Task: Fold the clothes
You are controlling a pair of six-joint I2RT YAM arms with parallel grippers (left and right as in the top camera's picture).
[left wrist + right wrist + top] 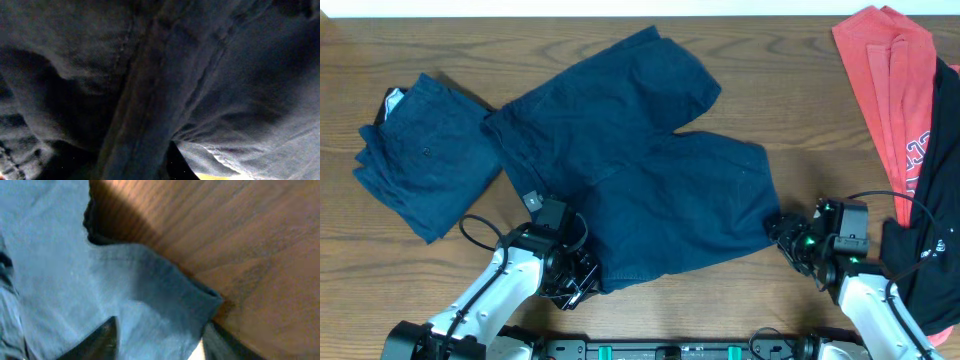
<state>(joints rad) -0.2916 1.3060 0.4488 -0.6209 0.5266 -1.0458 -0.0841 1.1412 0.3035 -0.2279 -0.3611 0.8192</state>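
Observation:
A pair of dark navy shorts [650, 180] lies spread flat in the middle of the table. A second navy pair [425, 155] lies folded at the far left. My left gripper [582, 275] is at the spread shorts' near-left corner. Navy fabric [165, 85] fills the left wrist view and hides the fingers. My right gripper [783, 233] is at the shorts' near-right hem corner. In the right wrist view its two fingers [160, 345] stand apart with the hem corner [165, 305] between them.
A red garment [890, 80] and a dark garment [935, 200] lie piled at the table's right edge, beside my right arm. Bare wooden table [790, 90] shows round the shorts, and it also shows in the right wrist view [250, 255].

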